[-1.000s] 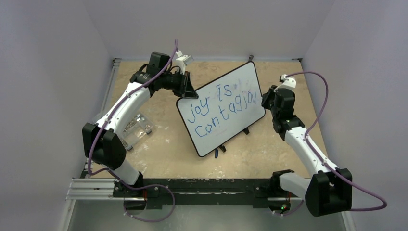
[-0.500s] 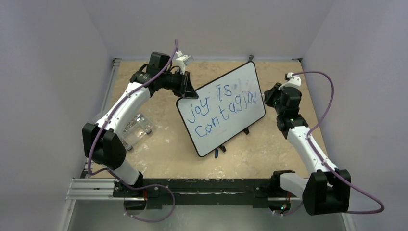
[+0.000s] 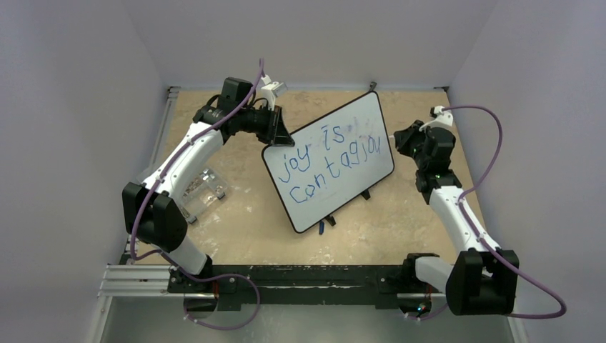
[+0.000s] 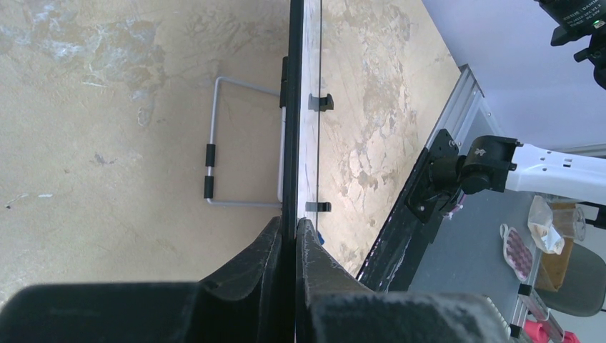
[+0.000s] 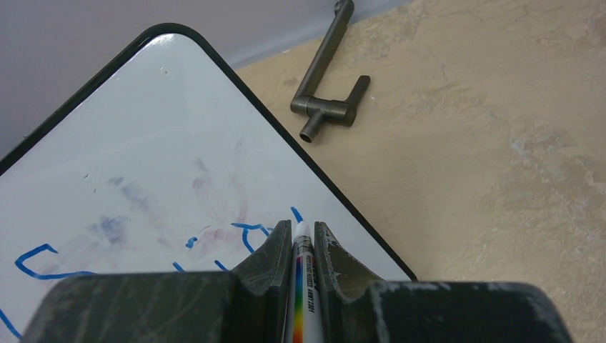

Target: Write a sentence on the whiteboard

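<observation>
Top external: the whiteboard (image 3: 330, 163) is seen propped up at mid-frame on the desk (image 3: 250, 218), turned so that one corner points toward the back wall. The sentence (image 3: 325, 166) is written in blue over two lines, "joy is" above "contagiou". No letter after that can be made out at the right edge.

A clear container (image 3: 202, 191) is seen on the desk at left, under the left arm. Its contents cannot be resolved, only glints.

The left hand (image 3: 277, 136) is clamped shut on the board's upper left edge. In the left wrist view the frame is pinched edge-on between both fingers (image 4: 261, 261). A wire stand (image 4: 229, 146) is seen behind the board, and the writing face is hidden.

The right hand (image 5: 301, 239) is closed on a marker (image 5: 301, 286). The tip pokes just past the fingertips near the board's right edge, and contact with the surface cannot be told. The barrel is cut off at the bottom of the frame. A dark bent metal handle (image 5: 325, 71) lies on the desk beyond the board's corner.
</observation>
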Controlling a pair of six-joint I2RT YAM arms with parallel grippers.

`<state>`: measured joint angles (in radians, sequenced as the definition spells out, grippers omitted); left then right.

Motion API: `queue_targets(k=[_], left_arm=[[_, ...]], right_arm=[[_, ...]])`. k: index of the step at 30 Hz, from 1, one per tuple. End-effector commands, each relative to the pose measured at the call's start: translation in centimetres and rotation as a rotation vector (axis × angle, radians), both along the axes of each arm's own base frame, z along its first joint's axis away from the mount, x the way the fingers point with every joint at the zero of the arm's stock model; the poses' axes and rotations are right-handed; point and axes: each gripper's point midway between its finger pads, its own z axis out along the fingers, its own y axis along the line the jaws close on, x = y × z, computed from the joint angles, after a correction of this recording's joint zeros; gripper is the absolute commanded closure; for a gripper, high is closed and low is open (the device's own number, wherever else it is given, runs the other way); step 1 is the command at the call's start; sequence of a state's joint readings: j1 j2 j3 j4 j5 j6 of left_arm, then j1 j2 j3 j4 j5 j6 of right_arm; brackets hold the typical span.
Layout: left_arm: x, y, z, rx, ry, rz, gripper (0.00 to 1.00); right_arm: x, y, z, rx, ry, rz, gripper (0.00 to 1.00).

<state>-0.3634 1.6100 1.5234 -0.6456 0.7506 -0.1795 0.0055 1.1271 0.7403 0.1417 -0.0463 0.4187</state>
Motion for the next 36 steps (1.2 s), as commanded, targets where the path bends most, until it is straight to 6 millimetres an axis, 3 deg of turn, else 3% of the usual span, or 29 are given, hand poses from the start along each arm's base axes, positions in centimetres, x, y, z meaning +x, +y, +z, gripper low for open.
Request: queue_targets(k=[1,17,19,36], left_arm=[[1.3,0.2,2.2,0.005,-0.159,0.002,1.00],[1.4,0.3,1.8,0.017,-0.157,0.007,1.00],[1.4,0.3,1.7,0.018,-0.153,0.006,1.00],[1.6,0.4,1.3,0.030,-0.152,0.009,1.00]], right_arm=[[0.7,0.7,1.6,0.019,-0.060,0.040,1.00],[0.9,1.4,0.8,0.030,-0.053,0.076,1.00],[1.0,0.4,0.6,0.029,-0.053,0.053,1.00],[1.2,0.7,-0.8,0.051,-0.036,0.076,1.00]])
